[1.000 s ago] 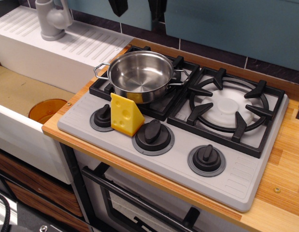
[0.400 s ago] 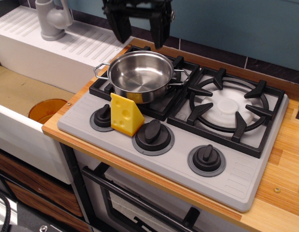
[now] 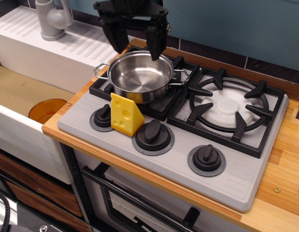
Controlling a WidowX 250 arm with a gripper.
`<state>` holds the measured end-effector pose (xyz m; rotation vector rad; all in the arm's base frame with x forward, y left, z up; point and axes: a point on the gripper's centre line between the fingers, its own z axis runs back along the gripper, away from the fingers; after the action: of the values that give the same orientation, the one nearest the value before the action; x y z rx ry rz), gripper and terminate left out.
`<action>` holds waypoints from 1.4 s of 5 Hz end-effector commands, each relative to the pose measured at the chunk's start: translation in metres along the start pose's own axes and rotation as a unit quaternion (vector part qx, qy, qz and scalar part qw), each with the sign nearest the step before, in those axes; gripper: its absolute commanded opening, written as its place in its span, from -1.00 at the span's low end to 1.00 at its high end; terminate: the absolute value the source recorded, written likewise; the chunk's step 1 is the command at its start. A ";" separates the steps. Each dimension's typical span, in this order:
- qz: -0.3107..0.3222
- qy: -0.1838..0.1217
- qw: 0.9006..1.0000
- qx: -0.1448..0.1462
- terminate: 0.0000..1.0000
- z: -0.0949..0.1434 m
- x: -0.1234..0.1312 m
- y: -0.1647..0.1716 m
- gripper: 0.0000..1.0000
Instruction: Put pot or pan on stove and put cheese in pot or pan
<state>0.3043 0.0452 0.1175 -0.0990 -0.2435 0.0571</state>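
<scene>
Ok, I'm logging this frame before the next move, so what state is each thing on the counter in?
pot: upright on the left burner grate, empty.
cheese: standing on the stove in front of the pot, not yet inside.
tool: open, holding nothing, above the pot's far rim.
right burner: bare, nothing on it.
knobs: three, all untouched.
faucet: no water running.
</scene>
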 end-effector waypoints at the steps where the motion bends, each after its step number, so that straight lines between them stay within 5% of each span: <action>1: -0.006 -0.052 0.998 0.019 -1.00 0.014 -0.004 0.004 1.00; 7: 0.002 -0.091 0.996 0.019 -1.00 -0.006 -0.036 -0.001 1.00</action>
<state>0.2602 0.0423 0.0911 -0.0690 -0.3765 0.0850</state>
